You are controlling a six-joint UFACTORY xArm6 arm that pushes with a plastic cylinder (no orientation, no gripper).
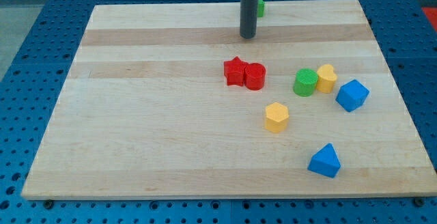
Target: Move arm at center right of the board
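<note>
- My tip (247, 37) is seen near the view's top, a little right of centre, set on the bench (136, 128); nothing is touched by it.
- No fingers are carried: the arm ends in a plain dark rod, so nothing is held and nothing could be clamped.
- The rod is judged stiff and light to move; no hold is needed, since only the tip itself is to be brought to the centre right of the board.
- A green block (260, 5) is partly hidden just behind the rod at the view's top edge; its shape cannot be made out.
- Below the tip, apart from it, a red star (234, 71) and a red cylinder (255, 76) are found touching each other.
- Further toward the view's right, a green cylinder (305, 82) and a yellow block (326, 78) stand side by side, with a blue block (351, 95) just beside them.
- A yellow hexagonal block (276, 117) lies below these, and a blue wedge-like block (324, 161) nearer the view's bottom.
- The goal area is judged crowded by the green, yellow and blue pieces; light blocks of this kind would be slid easily if brushed.
</note>
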